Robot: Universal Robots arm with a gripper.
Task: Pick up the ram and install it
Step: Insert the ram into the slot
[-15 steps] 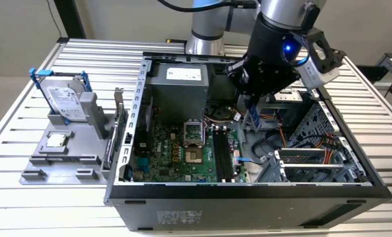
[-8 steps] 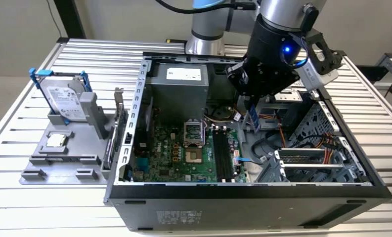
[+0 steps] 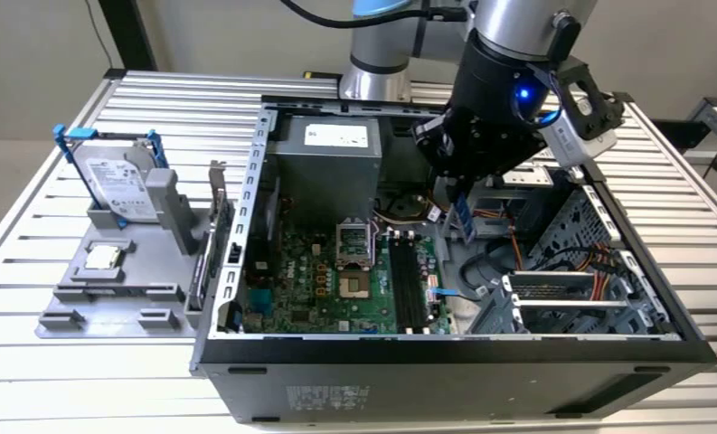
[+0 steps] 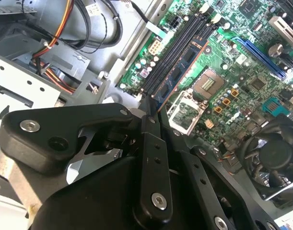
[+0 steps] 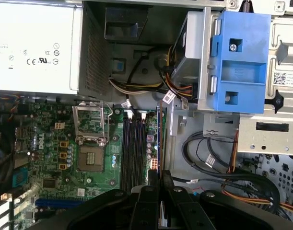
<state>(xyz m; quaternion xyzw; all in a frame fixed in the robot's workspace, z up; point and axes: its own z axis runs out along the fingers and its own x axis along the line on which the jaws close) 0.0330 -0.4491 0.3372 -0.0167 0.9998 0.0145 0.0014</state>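
**RAM stick being carried over the motherboard slots**

The ram [image 4: 179,72] is being held edge-on between the closed fingers of the gripper [image 4: 153,112], above the open computer case [image 3: 231,298] and not yet seated. In the second wrist view it is being seen as a long bluish board with an orange-lit edge, lying along the black memory slots [image 4: 177,50] of the motherboard [image 4: 247,72]. For a good insertion, the stick is judged to need keeping upright and parallel to its chosen slot, with pressure applied evenly. In the first wrist view the ram [image 5: 159,143] is being shown as a thin line just beside the slots [image 5: 134,143], towards the cables, so its sideways offset is being revealed there. In the exterior view the height of the gripper [image 3: 461,215] over the board is being shown, together with the hard drive [image 3: 115,185] standing on the grey holder outside the case
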